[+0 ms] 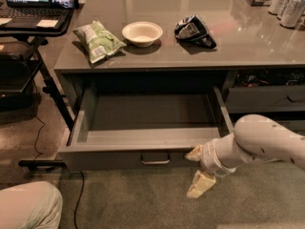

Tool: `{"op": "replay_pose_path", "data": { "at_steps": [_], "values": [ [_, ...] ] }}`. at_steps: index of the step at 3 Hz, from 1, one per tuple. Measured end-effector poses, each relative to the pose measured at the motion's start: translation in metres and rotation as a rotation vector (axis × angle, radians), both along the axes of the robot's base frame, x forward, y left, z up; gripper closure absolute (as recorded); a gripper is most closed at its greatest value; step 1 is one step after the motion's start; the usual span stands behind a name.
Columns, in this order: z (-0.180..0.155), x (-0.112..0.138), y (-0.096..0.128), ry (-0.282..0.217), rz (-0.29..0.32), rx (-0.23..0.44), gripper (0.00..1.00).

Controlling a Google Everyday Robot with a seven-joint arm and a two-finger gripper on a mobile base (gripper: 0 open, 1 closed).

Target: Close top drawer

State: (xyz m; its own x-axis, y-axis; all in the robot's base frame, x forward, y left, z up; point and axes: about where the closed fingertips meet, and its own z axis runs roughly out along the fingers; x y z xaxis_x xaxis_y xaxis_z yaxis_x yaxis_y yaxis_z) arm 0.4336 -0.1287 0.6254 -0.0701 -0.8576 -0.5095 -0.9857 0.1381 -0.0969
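The top drawer (pixel 119 157) is a wide, dark-grey box standing open under the grey counter (pixel 157 61). Its inside is plain grey and holds nothing. A small silver bar pull (pixel 155 160) sits at the centre of its flat front. My gripper (pixel 197 170) is at the right end of the drawer front, on a white arm (pixel 267 140) that comes in from the right. Its fingers are spread. The upper fingertip (pixel 194 152) is against the front panel and the lower one (pixel 200 185) hangs below it, over the carpet.
On the counter lie a green chip bag (pixel 97 40), a white bowl (pixel 142 33) and a dark snack bag (pixel 194 31), with cans (pixel 286 1) at the far right. Shallower grey drawers (pixel 267 99) are on the right. A laptop stand (pixel 33 13) is on the left and a beige shape (pixel 26 206) at the bottom left.
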Motion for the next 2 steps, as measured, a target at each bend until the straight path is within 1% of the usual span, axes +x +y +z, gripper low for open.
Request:
{"op": "replay_pose_path", "data": {
  "at_steps": [1,2],
  "values": [
    [-0.003,0.013,-0.001,-0.001,0.021,-0.005,0.0],
    [-0.009,0.04,-0.003,0.003,0.056,-0.016,0.0]
  ]
}}
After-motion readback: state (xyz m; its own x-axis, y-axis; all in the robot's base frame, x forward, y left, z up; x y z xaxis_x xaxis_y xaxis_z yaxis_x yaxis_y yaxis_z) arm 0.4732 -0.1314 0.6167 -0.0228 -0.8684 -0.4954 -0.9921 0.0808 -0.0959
